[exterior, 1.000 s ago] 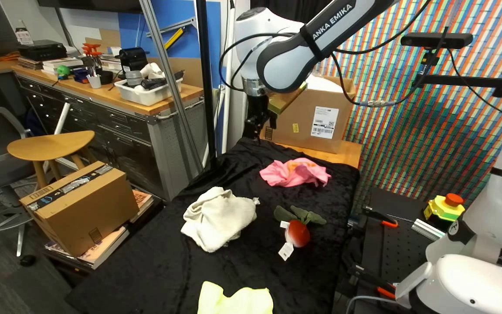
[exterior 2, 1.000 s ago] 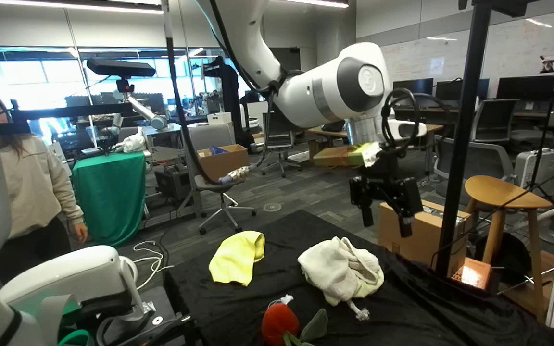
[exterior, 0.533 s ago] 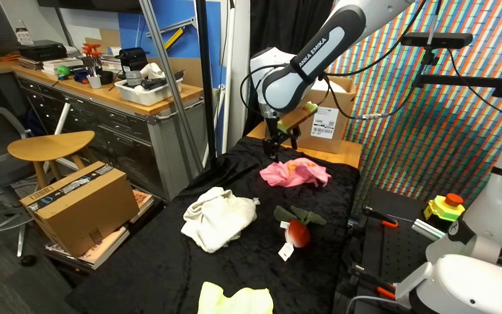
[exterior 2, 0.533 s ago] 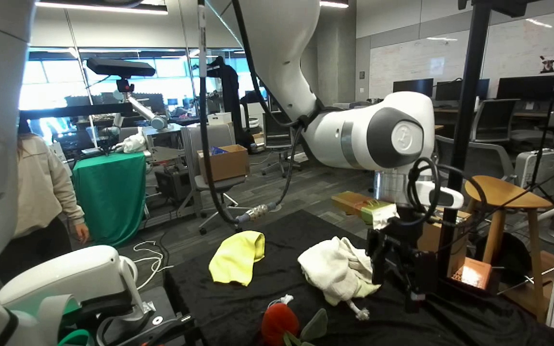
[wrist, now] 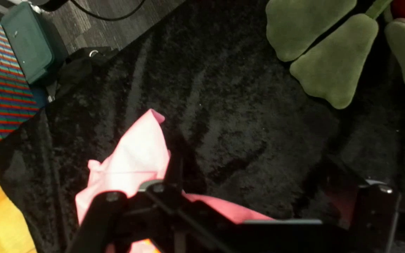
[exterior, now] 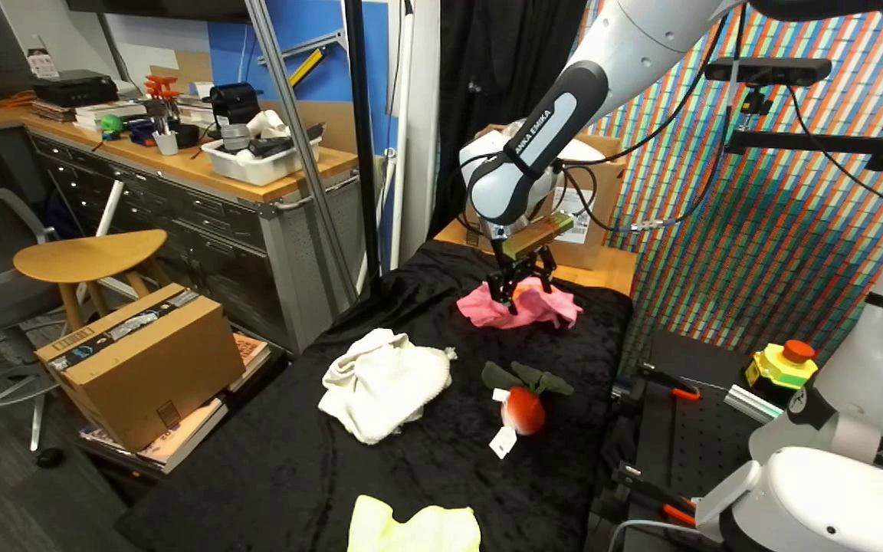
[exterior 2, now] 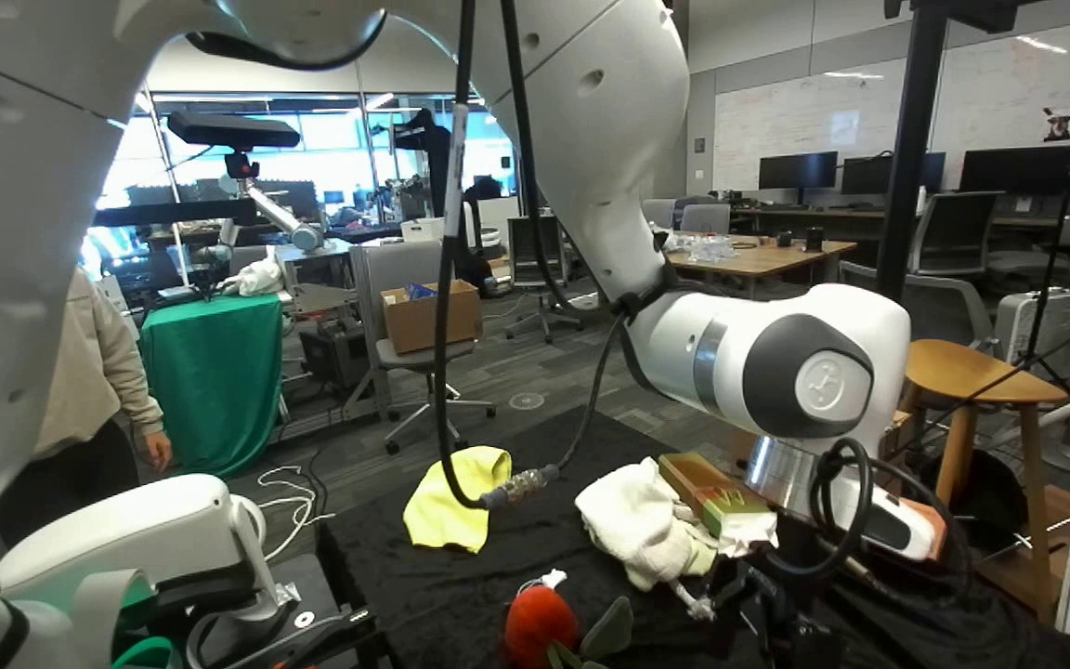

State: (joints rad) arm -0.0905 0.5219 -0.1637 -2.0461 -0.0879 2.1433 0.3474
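Hand (exterior: 529, 299) is brought down since a second ago, from clear of the pink cloth (exterior: 535, 313) to right over it, so cloth is judged within reach. Jaws are spread wide, nothing gripped; contact can't be confirmed. Cloth is left crumpled on the black-draped tabletop (exterior: 273, 460), white cloth (exterior: 388, 383) and red plush (exterior: 526, 408) unmoved.
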